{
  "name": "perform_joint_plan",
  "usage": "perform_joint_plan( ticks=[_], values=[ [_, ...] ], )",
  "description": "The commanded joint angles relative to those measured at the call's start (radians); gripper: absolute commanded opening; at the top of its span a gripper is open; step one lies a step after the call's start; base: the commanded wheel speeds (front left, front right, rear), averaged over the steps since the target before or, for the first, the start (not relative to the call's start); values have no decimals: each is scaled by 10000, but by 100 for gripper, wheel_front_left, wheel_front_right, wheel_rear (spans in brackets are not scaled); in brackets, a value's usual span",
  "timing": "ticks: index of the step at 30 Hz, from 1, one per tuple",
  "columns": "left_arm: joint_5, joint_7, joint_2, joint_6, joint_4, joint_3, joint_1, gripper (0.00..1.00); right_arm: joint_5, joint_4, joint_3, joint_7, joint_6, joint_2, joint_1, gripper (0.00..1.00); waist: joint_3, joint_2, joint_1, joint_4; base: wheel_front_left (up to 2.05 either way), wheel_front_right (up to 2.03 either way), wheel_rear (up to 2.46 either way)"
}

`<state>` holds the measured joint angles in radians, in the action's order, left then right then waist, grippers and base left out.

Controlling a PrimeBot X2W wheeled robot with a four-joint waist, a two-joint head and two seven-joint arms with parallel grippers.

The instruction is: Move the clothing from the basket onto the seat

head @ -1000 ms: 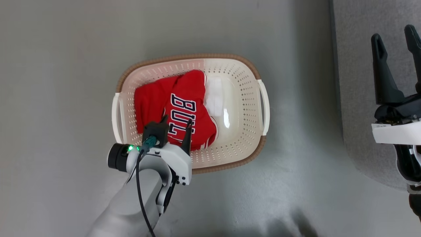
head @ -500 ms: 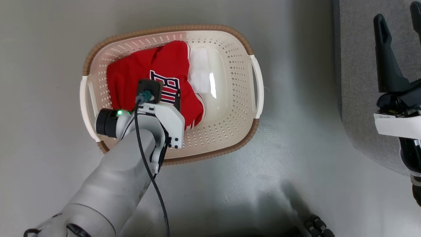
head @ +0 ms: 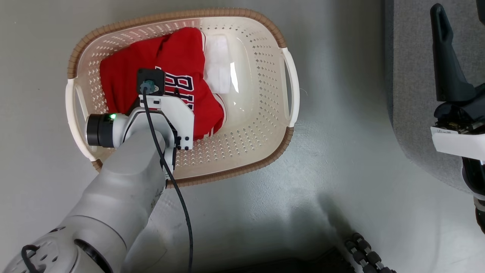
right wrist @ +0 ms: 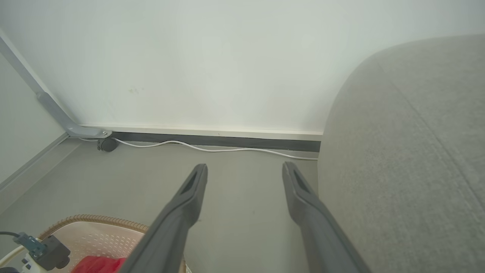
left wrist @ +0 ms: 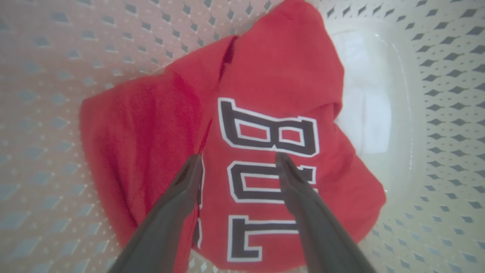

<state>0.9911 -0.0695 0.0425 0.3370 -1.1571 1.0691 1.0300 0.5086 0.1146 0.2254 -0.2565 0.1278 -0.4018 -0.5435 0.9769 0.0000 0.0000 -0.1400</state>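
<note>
Smooth grey floor point(right wrist: 113, 178); white wall point(right wrist: 189, 57); dark skirting point(right wrist: 246, 143); white cable point(right wrist: 212, 149) along it.

Clothing point(left wrist: 265, 94): matt red knit cloth. Basket point(head: 261, 113): glossy perforated plastic, woven-look rim. Seat point(right wrist: 409, 151): rough grey fabric.

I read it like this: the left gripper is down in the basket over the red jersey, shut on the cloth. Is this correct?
Not quite. The left gripper is down in the basket over the red jersey, but it is open: the left wrist view shows its two fingers spread apart, nothing pinched between them.
</note>
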Motion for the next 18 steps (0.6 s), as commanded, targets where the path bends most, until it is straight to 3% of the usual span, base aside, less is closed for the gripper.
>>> perform_joint_plan(
  ticks=[1, 13, 14, 15, 18],
  values=[
    [126, 29, 78, 158, -47, -15, 30, 100, 45, 302, 51, -53, 29, -155, 353, 100, 88, 0, 0, -12, 0, 0, 0],
    [725, 378, 78, 168, -272, 483, 114, 100, 85, 550, -60, -53, 29, -270, 437, 100, 364, 0, 0, -126, 0, 0, 0],
    [758, 357, 78, 127, -235, 538, 103, 75, 92, 553, -81, -53, 29, -277, 449, 100, 362, 0, 0, -128, 0, 0, 0],
    [769, 321, 78, 75, -201, 613, 96, 0, 100, 554, -102, -53, 29, -284, 458, 100, 362, 0, 0, -127, 0, 0, 0],
    [857, 250, 78, -55, -115, 790, 42, 0, 122, 528, -186, -53, 29, -267, 451, 100, 341, 0, 0, -116, 0, 0, 0]
  ],
)
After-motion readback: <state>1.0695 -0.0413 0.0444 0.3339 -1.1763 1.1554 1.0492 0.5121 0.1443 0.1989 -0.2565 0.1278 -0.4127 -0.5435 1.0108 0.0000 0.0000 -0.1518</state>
